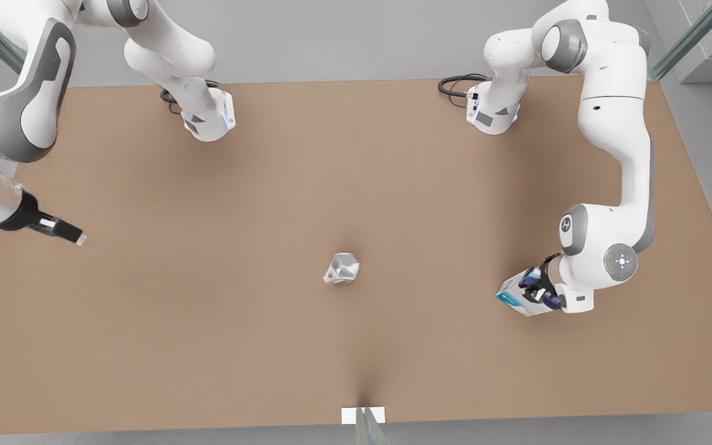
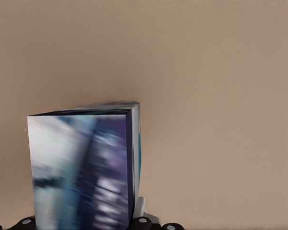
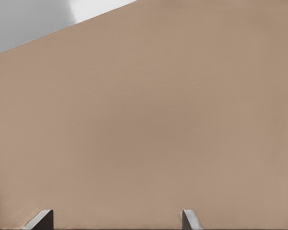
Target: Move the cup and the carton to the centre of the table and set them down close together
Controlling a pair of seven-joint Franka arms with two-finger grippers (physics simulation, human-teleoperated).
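White plastic and dark fingers make up the left gripper (image 1: 534, 289), which sits at the front view's right, low over the table (image 1: 356, 185). Its fingers are clamped on the carton (image 1: 520, 295), holding it tilted, with a teal edge turned toward the table's middle. In the left wrist view the carton (image 2: 84, 170) stands close to the camera, its dark blue-purple printed panel and a paler face meeting at a sharp corner, bare brown tabletop (image 2: 206, 72) beyond it. Whether the carton's base touches the surface cannot be told.

Out from there, the cup (image 1: 342, 269) lies alone near the centre of the table, well apart from the carton. It is pale silver-grey and faceted; what it holds, if anything, cannot be made out.

Farther still, at the front view's left edge, the right gripper (image 1: 78, 238) hangs above the table's side, waiting, holding nothing. In the right wrist view its two fingertips (image 3: 43, 219) stand wide apart over plain brown tabletop (image 3: 144, 120).

Counted: one cup, one carton, two arms, two white arm bases (image 1: 211, 117) mounted along the far edge of the table.
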